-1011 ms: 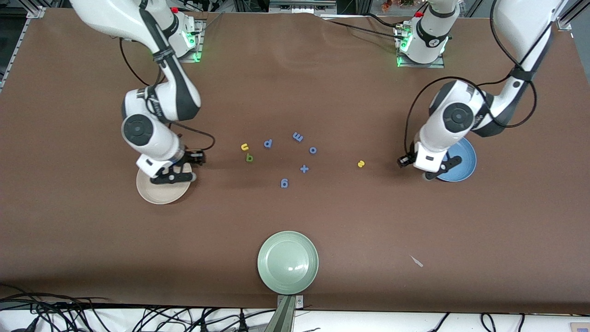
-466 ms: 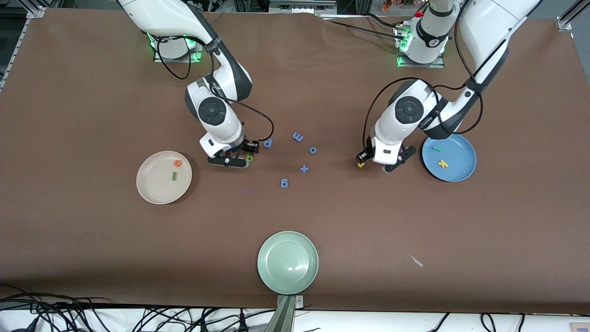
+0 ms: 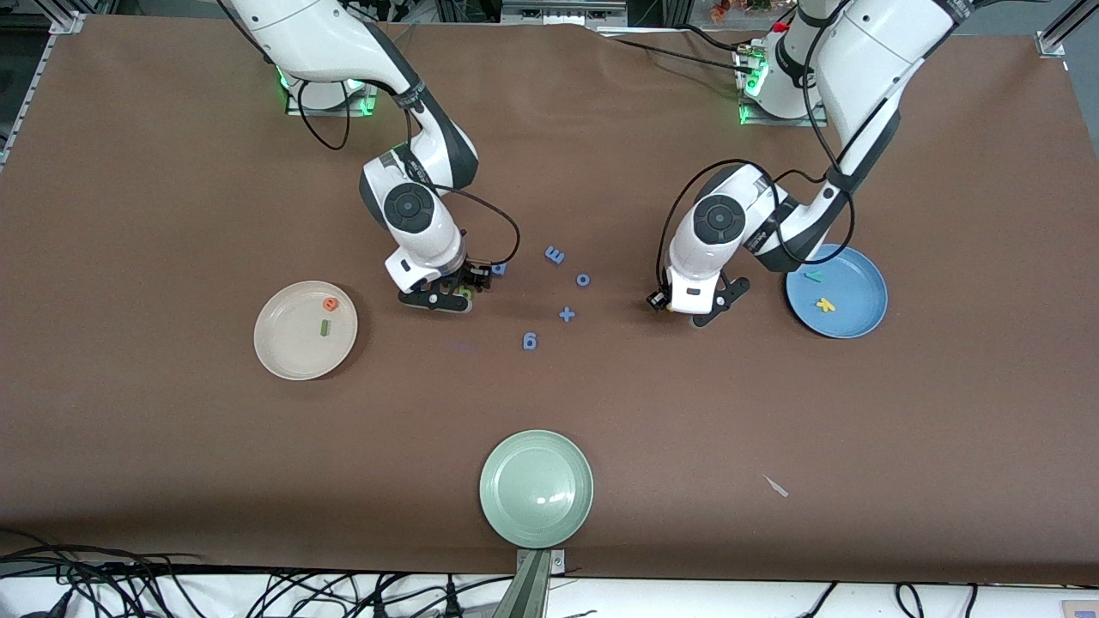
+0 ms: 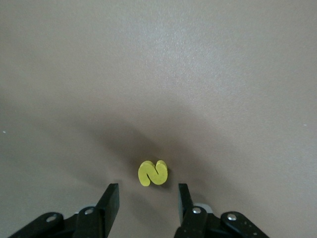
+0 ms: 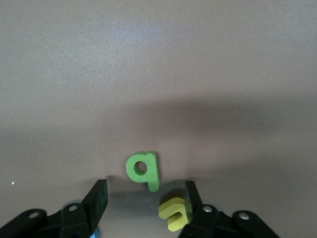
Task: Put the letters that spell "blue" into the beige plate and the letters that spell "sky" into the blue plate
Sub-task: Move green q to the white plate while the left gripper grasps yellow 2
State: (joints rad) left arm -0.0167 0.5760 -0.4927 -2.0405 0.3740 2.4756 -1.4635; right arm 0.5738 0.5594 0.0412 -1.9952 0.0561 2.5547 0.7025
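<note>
Left gripper [image 4: 147,196] open, low over the worktop [image 3: 172,446], yellow s [image 4: 153,173] lying flat just ahead of its fingertips, between the blue letters [image 3: 558,292] and the blue plate [image 3: 863,319], which holds the k and y. Right gripper [image 5: 143,196] open too, green b [image 5: 144,169] between its fingers, yellow u [image 5: 174,212] touching one finger, the beige plate [image 3: 288,360] nearby holding the e and l. The letters look like light, soft foam, thin and easily nudged, so probably pinch across the flat edges, low to the worktop.
</note>
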